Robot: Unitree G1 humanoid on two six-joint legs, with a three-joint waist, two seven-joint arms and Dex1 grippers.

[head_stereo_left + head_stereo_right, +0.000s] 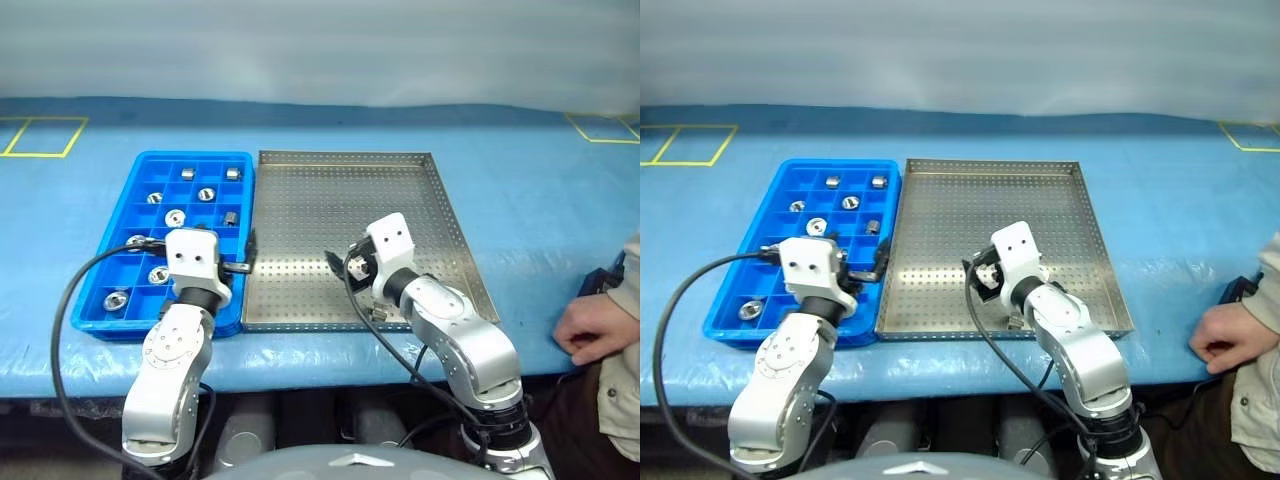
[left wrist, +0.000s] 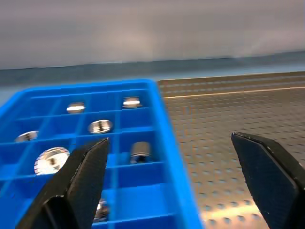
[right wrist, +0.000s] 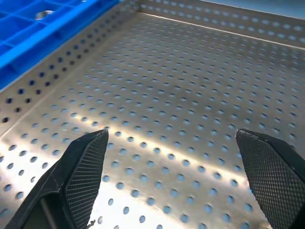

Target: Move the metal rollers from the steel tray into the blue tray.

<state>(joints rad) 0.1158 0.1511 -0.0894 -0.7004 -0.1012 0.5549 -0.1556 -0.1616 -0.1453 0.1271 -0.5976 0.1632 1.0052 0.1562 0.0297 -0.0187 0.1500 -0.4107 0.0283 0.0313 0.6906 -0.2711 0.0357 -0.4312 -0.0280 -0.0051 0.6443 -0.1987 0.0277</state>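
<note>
The blue tray [image 1: 195,157] lies on the left with several metal rollers [image 1: 175,216] in its compartments, also seen in the left wrist view [image 2: 100,126]. Beside it on the right lies the steel tray [image 1: 340,200]; the perforated floor I can see carries a roller at its near edge. My left gripper [image 1: 245,255] hangs open over the blue tray's near right rim, fingers [image 2: 81,176] wide apart and holding nothing. My right gripper [image 1: 343,262] is open and holding nothing above the steel tray's near left part [image 3: 171,71].
A person's hand [image 1: 590,328] rests on the table's near right edge, next to a dark object [image 1: 602,280]. Yellow tape marks [image 1: 45,135] sit at the far left and far right. Black cables loop from both arms by the front edge.
</note>
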